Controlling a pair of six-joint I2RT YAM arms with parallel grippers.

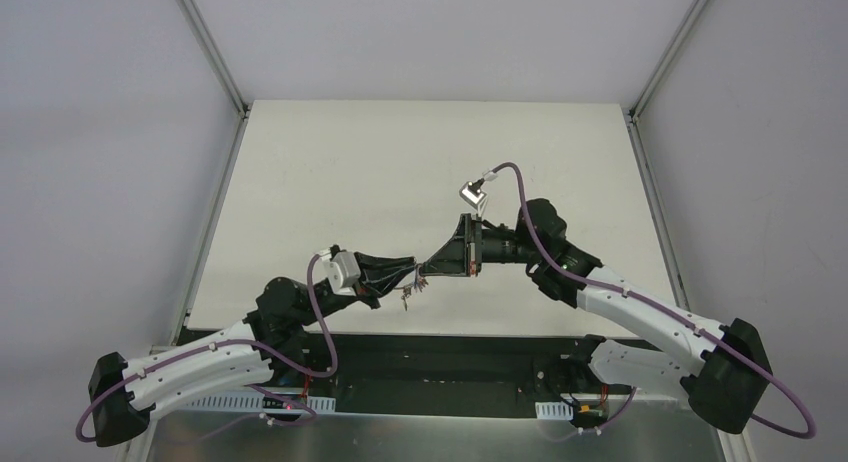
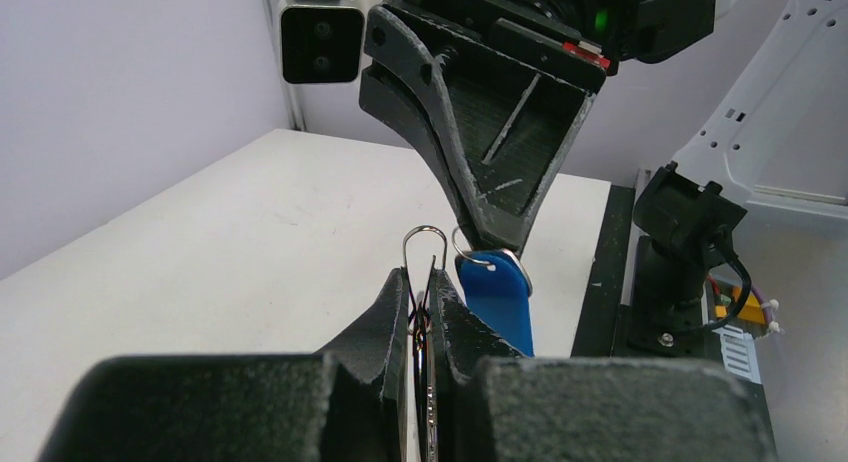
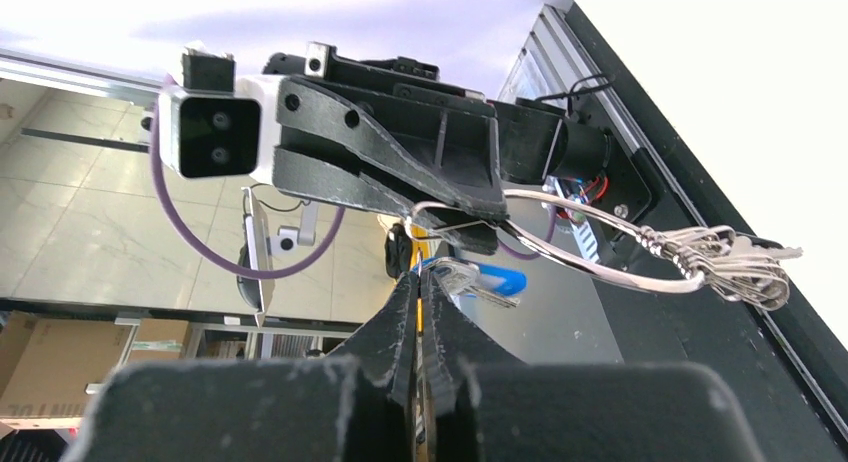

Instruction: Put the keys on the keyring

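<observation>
Both grippers meet tip to tip above the table's near edge. My left gripper (image 1: 408, 273) (image 2: 420, 277) is shut on the keyring (image 3: 610, 270), a thin silver wire ring. The ring's edge pokes up between the left fingertips in the left wrist view (image 2: 425, 228). Several plain silver keys (image 3: 735, 264) hang bunched on the ring and dangle below the grippers in the top view (image 1: 408, 298). My right gripper (image 1: 428, 269) (image 3: 418, 279) is shut on the blue-headed key (image 2: 497, 302) (image 3: 500, 279), right beside the ring. The left gripper's tip (image 3: 480, 227) sits just above it.
The white table (image 1: 400, 162) stretches away behind the grippers. A black rail (image 1: 450, 342) with the arm bases and wiring runs along the near edge, below the hanging keys. Grey walls stand on both sides.
</observation>
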